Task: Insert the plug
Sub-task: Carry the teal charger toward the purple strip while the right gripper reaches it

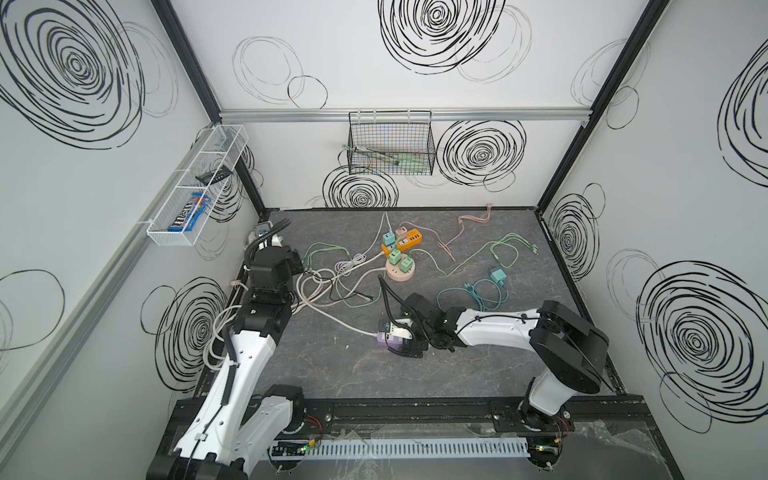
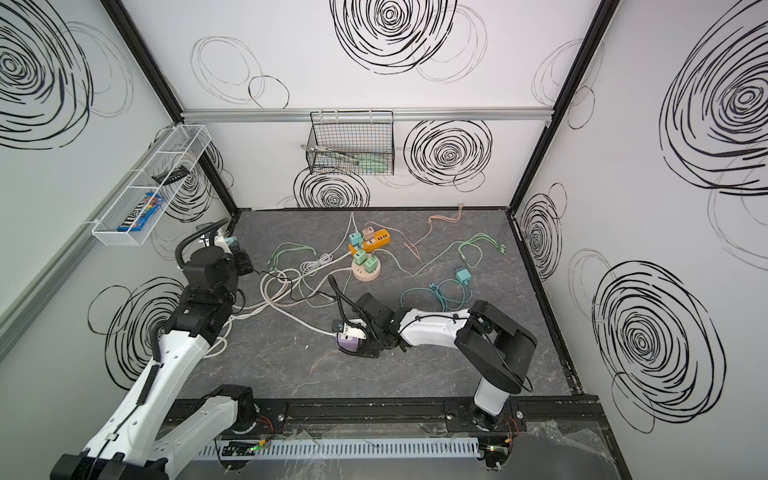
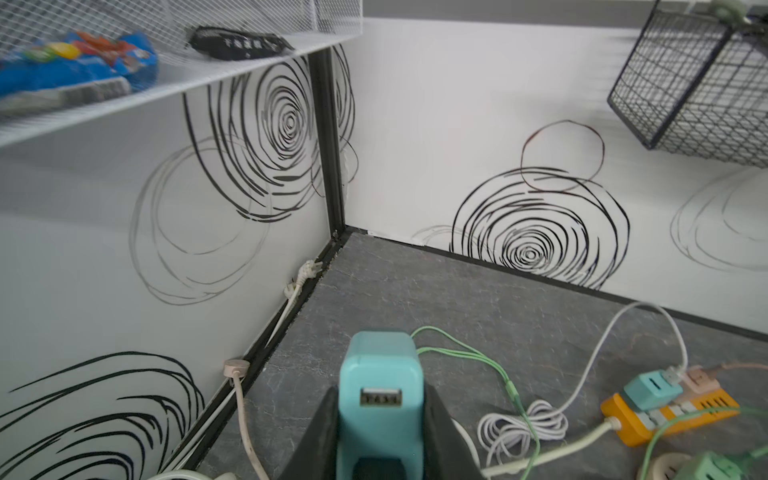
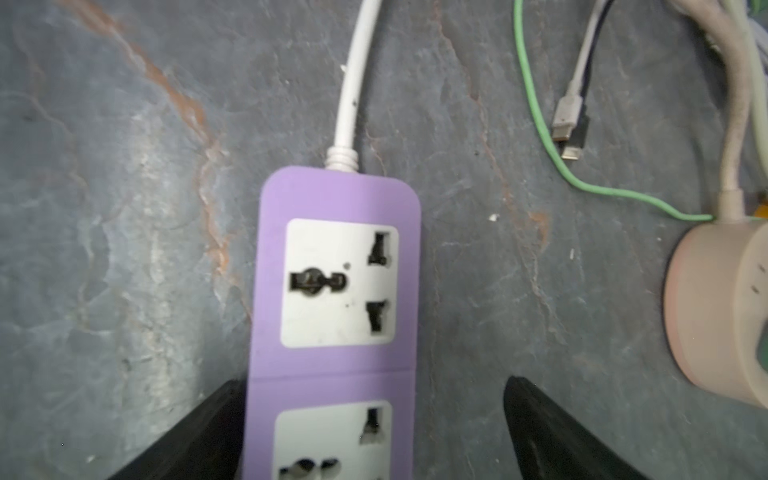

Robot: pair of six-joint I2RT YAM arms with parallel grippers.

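The plug [image 3: 380,386] is a teal block adapter with a USB port facing the left wrist camera. My left gripper [image 3: 380,392] is shut on it, one black finger on each side, held above the floor near the back left corner. The plug also shows in a top view [image 2: 232,242]. A purple power strip [image 4: 336,195] with white sockets lies flat on the grey floor [image 1: 384,338]. My right gripper [image 4: 372,380] stands open over it and straddles its near end. One finger [image 4: 199,432] is against the strip's side and the other finger [image 4: 552,432] is well clear.
An orange power strip [image 1: 409,241] and a round pink socket hub [image 1: 400,272] with adapters plugged in stand at the back centre. Another teal adapter [image 1: 497,275] lies to the right. Loose cables [image 1: 324,282] cover the floor. A white wire shelf [image 1: 195,187] and a black basket [image 1: 390,145] hang on the walls.
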